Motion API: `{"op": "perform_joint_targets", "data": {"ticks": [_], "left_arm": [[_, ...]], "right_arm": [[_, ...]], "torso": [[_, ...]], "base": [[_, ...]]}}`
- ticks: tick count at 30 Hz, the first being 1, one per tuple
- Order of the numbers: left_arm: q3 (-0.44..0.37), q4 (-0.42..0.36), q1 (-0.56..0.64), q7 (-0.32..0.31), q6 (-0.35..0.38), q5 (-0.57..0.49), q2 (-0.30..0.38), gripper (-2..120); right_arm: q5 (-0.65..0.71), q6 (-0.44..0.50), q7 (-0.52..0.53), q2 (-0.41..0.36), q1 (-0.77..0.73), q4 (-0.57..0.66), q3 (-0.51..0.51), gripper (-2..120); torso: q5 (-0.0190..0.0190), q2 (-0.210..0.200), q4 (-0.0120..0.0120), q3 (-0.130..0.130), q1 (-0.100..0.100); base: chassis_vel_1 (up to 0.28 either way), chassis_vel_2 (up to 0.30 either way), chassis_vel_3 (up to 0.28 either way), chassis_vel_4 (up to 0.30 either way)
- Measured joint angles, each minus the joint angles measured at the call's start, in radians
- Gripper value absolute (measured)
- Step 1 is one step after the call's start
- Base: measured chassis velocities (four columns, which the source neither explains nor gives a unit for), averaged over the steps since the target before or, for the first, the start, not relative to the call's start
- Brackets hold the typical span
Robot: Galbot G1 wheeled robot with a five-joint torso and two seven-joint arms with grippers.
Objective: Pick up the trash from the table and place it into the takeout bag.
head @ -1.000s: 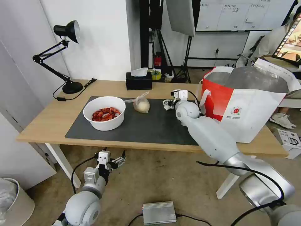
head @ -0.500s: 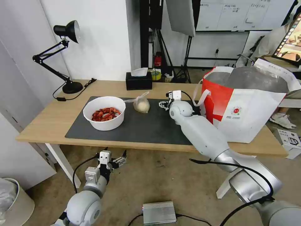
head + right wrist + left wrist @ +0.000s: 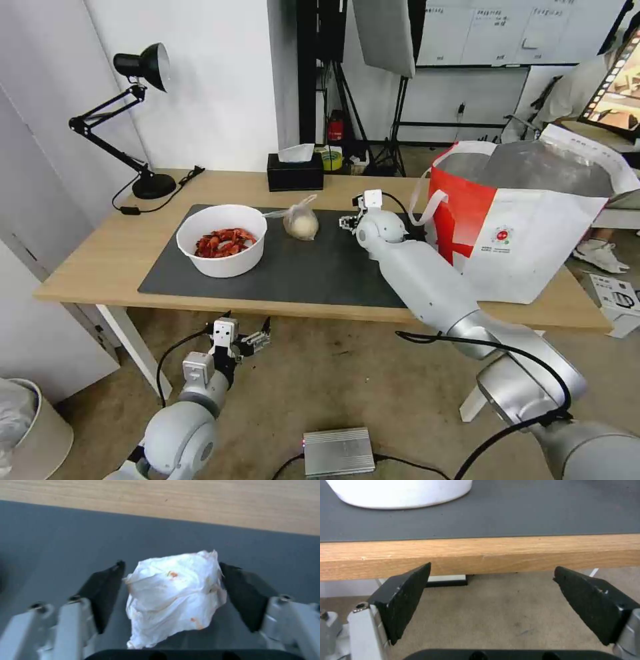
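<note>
right hand (image 3: 170, 590) down on the dark mat (image 3: 320, 267) near the counter's (image 3: 100, 260) far edge, fingers spread either side of the crumpled tissue (image 3: 173, 595) (not pinched), takeout bag (image 3: 533, 227) at the counter's right end, left hand (image 3: 250, 340) released below the near edge

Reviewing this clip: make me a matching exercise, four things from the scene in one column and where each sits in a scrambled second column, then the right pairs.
Things
1. white bowl of red shells
2. knotted clear bag
3. crumpled tissue
4. left gripper

Places
A. between the fingers of the right gripper, over the dark mat
B. below the near edge of the table, fingers apart
C. on the mat's left part
D. on the mat, between the bowl and the right gripper

Pairs: 1-C, 2-D, 3-A, 4-B
</note>
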Motion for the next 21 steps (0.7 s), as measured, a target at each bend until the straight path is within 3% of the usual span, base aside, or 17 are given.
{"op": "perform_joint_targets", "data": {"ticks": [15, 21], "left_arm": [[0.006, 0.003, -0.005, 0.002, -0.010, -0.001, -0.002, 100], [0.010, 0.003, -0.006, 0.002, -0.010, -0.001, -0.003, 100]], "right_arm": [[0.031, -0.023, 0.042, -0.002, -0.004, 0.020, 0.006, 19], [0.057, -0.011, 0.056, -0.044, -0.023, 0.111, 0.003, 0]], "torso": [[0.0000, 0.000, 0.0000, 0.000, 0.000], [0.0001, 0.000, 0.0001, 0.000, 0.000]], "base": [[0.000, 0.000, 0.000, 0.000], [0.000, 0.000, 0.000, 0.000]]}}
